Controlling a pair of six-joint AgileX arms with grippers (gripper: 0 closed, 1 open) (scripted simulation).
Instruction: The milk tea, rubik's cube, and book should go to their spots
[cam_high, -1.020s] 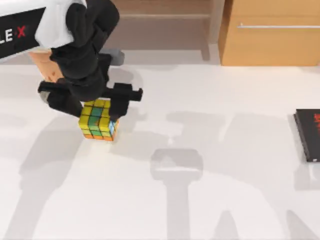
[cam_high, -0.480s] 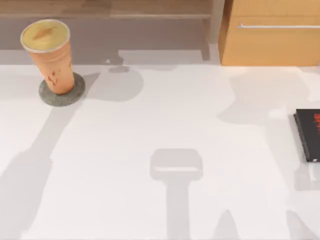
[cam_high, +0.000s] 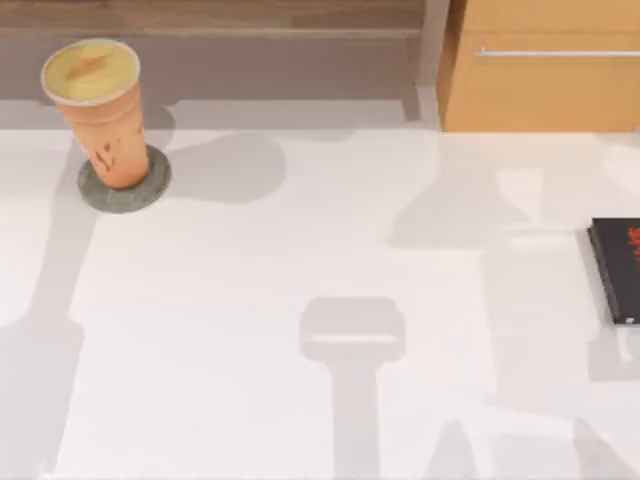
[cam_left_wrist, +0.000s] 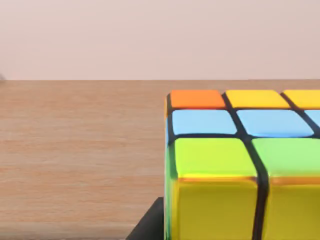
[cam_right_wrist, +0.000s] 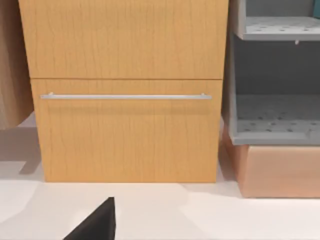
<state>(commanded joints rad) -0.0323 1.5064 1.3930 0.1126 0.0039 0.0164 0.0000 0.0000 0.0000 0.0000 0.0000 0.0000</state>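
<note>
The milk tea (cam_high: 100, 115), an orange-tan cup with a creamy lid, stands upright on a round grey coaster (cam_high: 150, 188) at the table's back left. The rubik's cube (cam_left_wrist: 240, 165) sits very close in the left wrist view, showing yellow, green, light-blue and orange squares. It is off the table, in front of a brown wooden surface (cam_left_wrist: 75, 150), and my left gripper holds it. One dark finger (cam_left_wrist: 149, 229) shows beside its lower edge. A dark finger (cam_right_wrist: 97, 222) of my right gripper points at the wooden cabinet. The book is in view.
A black book with red lettering (cam_high: 618, 268) lies at the table's right edge. A wooden cabinet with a drawer handle (cam_high: 545, 85) stands at the back right, also seen in the right wrist view (cam_right_wrist: 125, 130), with a grey shelf unit (cam_right_wrist: 275, 125) beside it.
One second ago my left arm stood over the cube on the table near the cup. Arm and cube have left the top view, uncovering the milk tea. Shadows have shifted.
</note>
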